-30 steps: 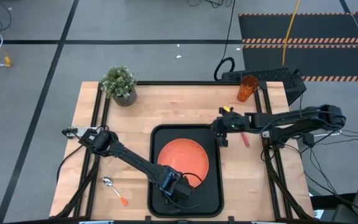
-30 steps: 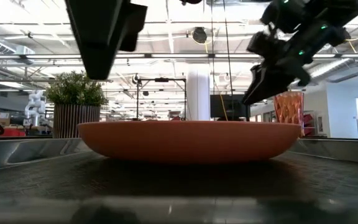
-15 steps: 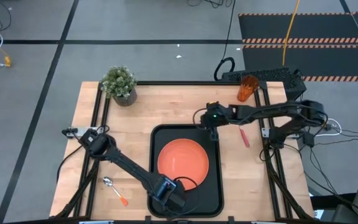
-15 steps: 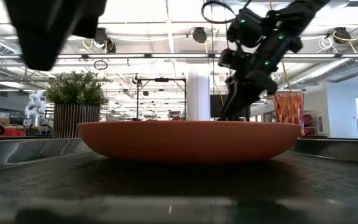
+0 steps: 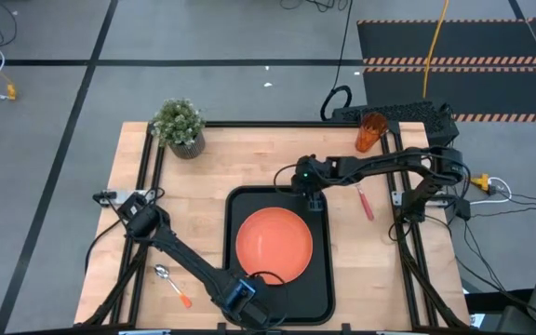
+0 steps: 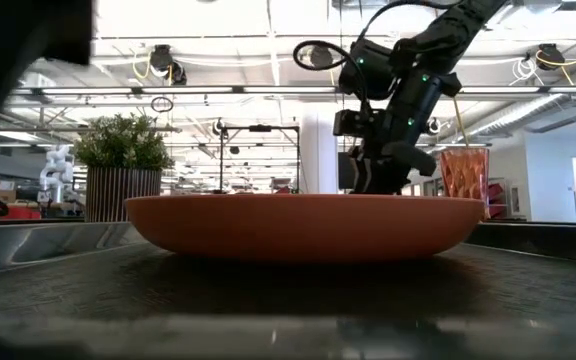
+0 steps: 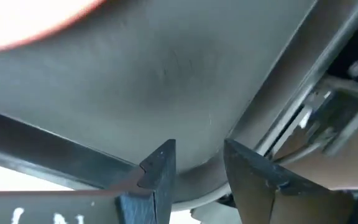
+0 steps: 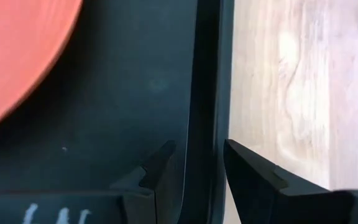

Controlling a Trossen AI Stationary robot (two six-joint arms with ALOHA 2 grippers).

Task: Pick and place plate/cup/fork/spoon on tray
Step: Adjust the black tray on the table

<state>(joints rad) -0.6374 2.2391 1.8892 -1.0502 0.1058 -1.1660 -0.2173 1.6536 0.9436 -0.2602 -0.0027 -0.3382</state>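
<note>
The orange plate [image 5: 273, 244] lies flat inside the black tray [image 5: 325, 279]. My left gripper [image 5: 242, 300] is open, low over the tray's near left corner; in the left wrist view [image 7: 197, 165] the rim runs between its fingers. My right gripper [image 5: 312, 191] is open at the tray's far right corner, its fingers on either side of the rim [image 8: 207, 93]. The amber cup [image 5: 370, 132] stands at the far right. The pink-red-handled fork [image 5: 364, 200] lies right of the tray. The orange-handled spoon [image 5: 170, 284] lies left of it. My left gripper stands over the tray's near left rim [image 7: 194, 180]; I cannot tell whether it touches. My right gripper points down with one finger inside and one outside the tray's right rim [image 8: 205, 163] near the far corner; I cannot tell whether the fingers touch it.
A potted green plant [image 5: 180, 126] stands at the far left corner of the wooden table [image 5: 249, 158]. Dark frame rails run along the table's left and right sides. In the low view the plate [image 6: 303, 225] hides my right gripper's fingertips.
My right gripper has swung from beside the fork toward the table's left and come down at the tray's far right corner. My left gripper has drawn back from the plate's near rim toward the table's near edge and a little left, to the tray's near left corner.
</note>
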